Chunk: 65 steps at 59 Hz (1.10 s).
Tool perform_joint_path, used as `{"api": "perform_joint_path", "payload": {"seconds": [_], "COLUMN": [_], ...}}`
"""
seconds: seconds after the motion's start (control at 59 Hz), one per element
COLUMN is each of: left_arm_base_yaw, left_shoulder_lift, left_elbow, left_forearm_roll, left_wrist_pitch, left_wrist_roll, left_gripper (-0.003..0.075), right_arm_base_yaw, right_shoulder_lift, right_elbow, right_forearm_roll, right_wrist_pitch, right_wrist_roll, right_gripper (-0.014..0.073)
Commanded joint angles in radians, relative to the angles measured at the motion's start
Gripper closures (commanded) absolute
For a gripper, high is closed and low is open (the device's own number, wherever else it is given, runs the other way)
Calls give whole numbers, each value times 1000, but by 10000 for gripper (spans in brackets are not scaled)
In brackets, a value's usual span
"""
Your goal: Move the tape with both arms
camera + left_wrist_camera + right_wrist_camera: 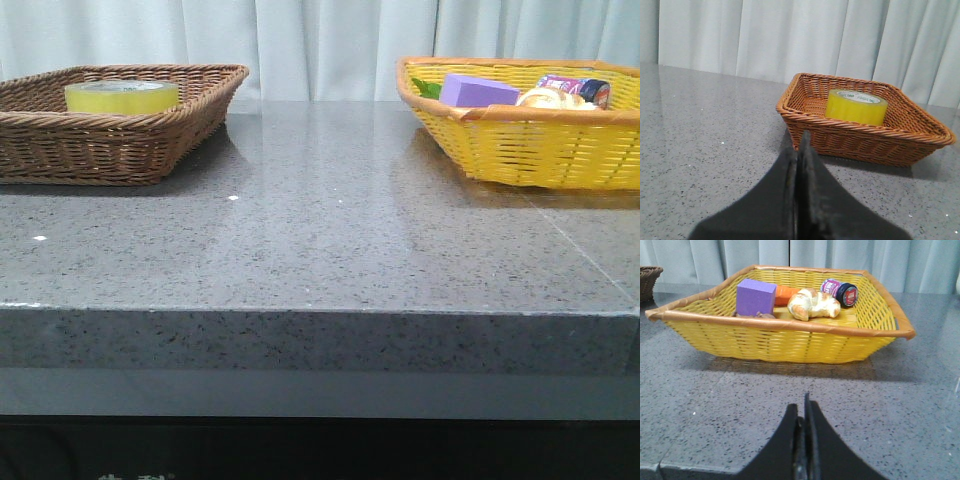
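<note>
The yellow-green tape [122, 96] lies flat inside a brown wicker basket [150, 140] at the table's back left; the left wrist view shows the tape [856, 106] in that basket [865, 145] too. My left gripper [799, 150] is shut and empty, a short way in front of the basket's near wall. My right gripper [802, 410] is shut with nothing in it, above bare table in front of a yellow basket [785, 342]. Neither arm shows in the front view.
The yellow basket [540, 150] at the back right holds a purple block [756, 296], a croissant [812, 303], an orange item [787, 294] and a small dark-lidded jar [840, 291]. The grey stone table [330, 230] ends in a front edge; white curtains hang behind.
</note>
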<state>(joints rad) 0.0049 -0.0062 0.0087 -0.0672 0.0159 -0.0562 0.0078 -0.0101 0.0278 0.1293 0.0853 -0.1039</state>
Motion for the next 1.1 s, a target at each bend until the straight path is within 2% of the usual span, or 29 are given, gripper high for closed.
{"api": "perform_joint_path", "payload": {"seconds": [0.0,0.271,1.086], "left_arm_base_yaw": [0,0,0], "left_shoulder_lift": [-17,-17,-17], "left_elbow": [39,39,39], "left_forearm_roll": [-3,-3,-3], "left_wrist_pitch": [-81,-81,-81], "left_wrist_roll": [-11,-11,-11], "left_gripper": [740,740,740], "right_arm_base_yaw": [-20,-28,-49], "right_shoulder_lift": [-27,-27,-27], "right_elbow": [-26,-26,-26], "right_forearm_roll": [-5,-5,-5], "right_wrist_pitch": [-107,-188,-184], "right_wrist_roll": [-9,-9,-9], "right_gripper": [662,662,662]}}
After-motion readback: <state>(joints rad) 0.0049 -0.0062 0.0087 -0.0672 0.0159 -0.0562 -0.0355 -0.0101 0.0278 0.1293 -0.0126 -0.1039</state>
